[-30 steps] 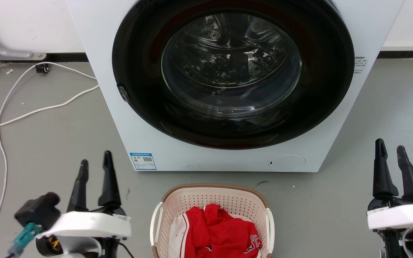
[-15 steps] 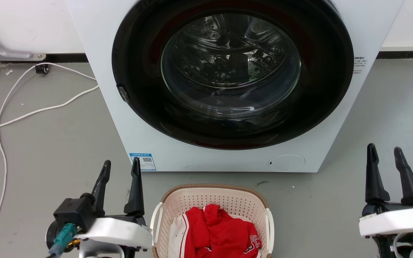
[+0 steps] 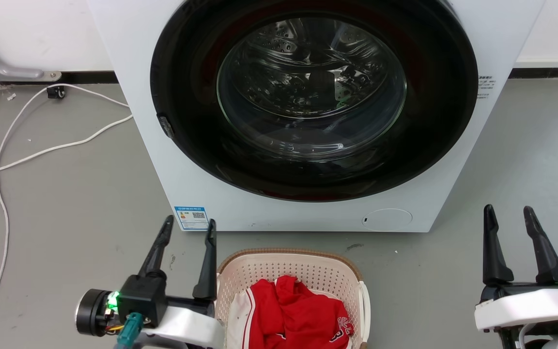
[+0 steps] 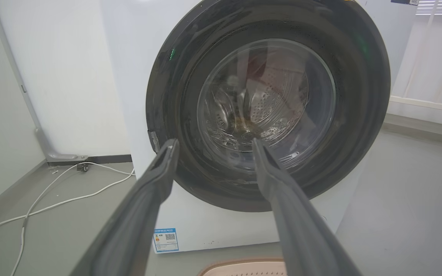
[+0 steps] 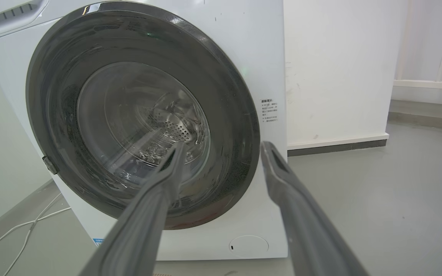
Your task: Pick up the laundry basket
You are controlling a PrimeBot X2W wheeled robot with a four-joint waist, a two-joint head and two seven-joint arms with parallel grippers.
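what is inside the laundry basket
A crumpled red garment with white print and a white cloth at its left lie in the laundry basket. They cover the floor, so anything beneath is hidden; the near end is out of frame.

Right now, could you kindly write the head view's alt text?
A laundry basket of red clothing sits on the floor before a white washing machine. The open left gripper is beside it; the open right gripper, farther off.

cream laundry basket [image 3: 303, 271] (brown rim), red garment [image 3: 298, 315]
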